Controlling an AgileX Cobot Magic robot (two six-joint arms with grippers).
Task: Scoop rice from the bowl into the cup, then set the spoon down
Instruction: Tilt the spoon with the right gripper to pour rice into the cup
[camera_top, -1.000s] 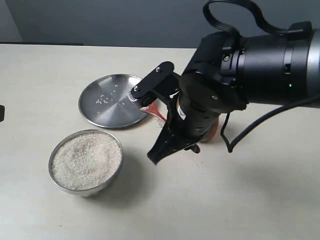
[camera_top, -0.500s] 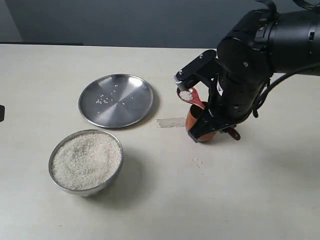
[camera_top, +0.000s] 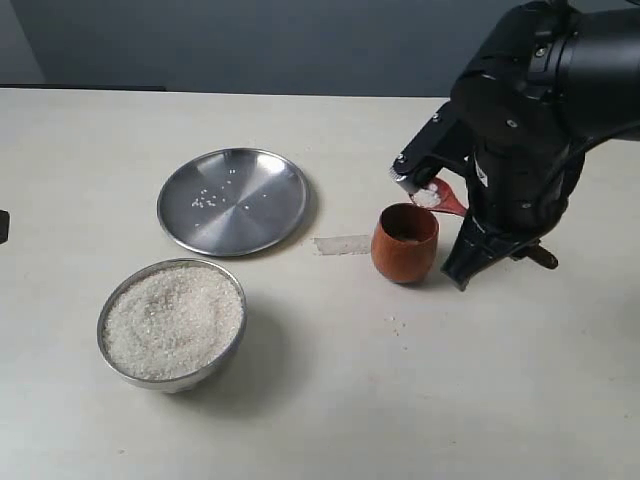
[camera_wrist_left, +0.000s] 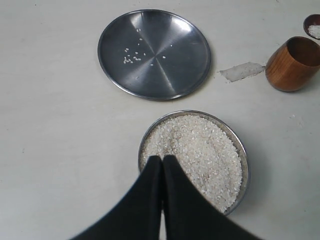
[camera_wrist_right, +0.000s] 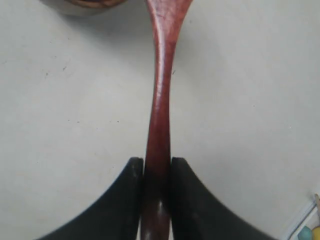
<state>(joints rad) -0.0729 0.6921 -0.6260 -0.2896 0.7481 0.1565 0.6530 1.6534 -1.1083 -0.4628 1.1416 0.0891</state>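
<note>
Table (camera_top: 330, 410): cream, matte top that fills most of the exterior view.
Wall (camera_top: 250, 40): plain dark grey-blue, rising behind the table's far edge.
Light: soft, with blurred shadows.

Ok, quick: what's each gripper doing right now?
Left gripper: closed, holding nothing.
Right gripper: closed on the wooden spoon by its handle.

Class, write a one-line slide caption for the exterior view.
Right gripper holds the spoon, loaded with rice, at the cup; bowl and plate sit nearby.
</note>
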